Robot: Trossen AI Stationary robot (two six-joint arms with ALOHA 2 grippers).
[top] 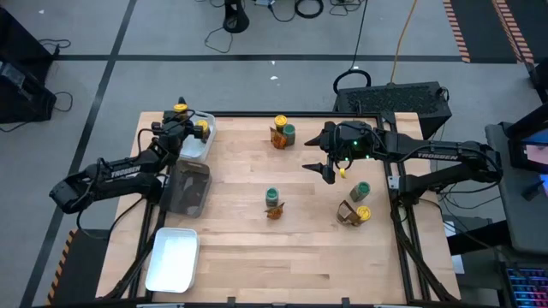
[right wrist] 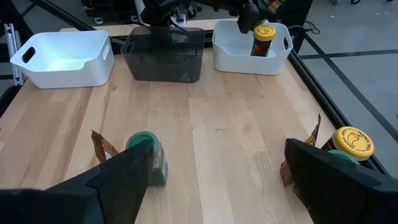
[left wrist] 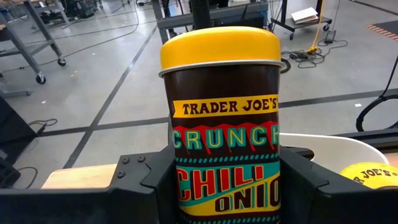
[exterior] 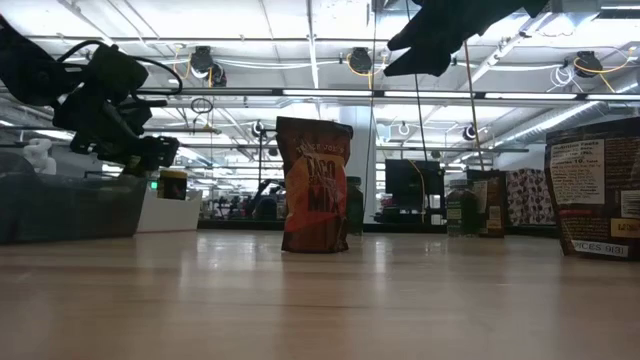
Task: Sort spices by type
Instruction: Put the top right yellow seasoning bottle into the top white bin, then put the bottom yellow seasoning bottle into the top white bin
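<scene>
My left gripper [top: 178, 118] is shut on a yellow-lidded jar [left wrist: 224, 118] at the far-left corner of the far white tray [top: 199, 141]. A second yellow-lidded jar [top: 202, 127] stands in that tray. My right gripper [top: 328, 168] is open and empty above the table's right middle, pointing toward the left edge. A green-lidded jar [top: 271, 196] and a packet [top: 274, 210] stand at the centre. A yellow-lidded jar [top: 280, 121], a green-lidded jar [top: 289, 131] and a packet [top: 277, 139] stand at the far middle. My left gripper pinches the jar's lower body [left wrist: 180, 186] between its two fingers, one on each side. The fingers [left wrist: 140, 186] reach across it roughly level. The jar stands upright in the hold, lid up and label toward the wrist. Its bottom is hidden by the fingers.
A dark grey tray [top: 190, 188] lies at the left middle and a second white tray [top: 174, 258] at the near left. A green-lidded jar [top: 360, 190], a packet [top: 347, 214] and a yellow-lidded jar [top: 365, 214] stand at the near right.
</scene>
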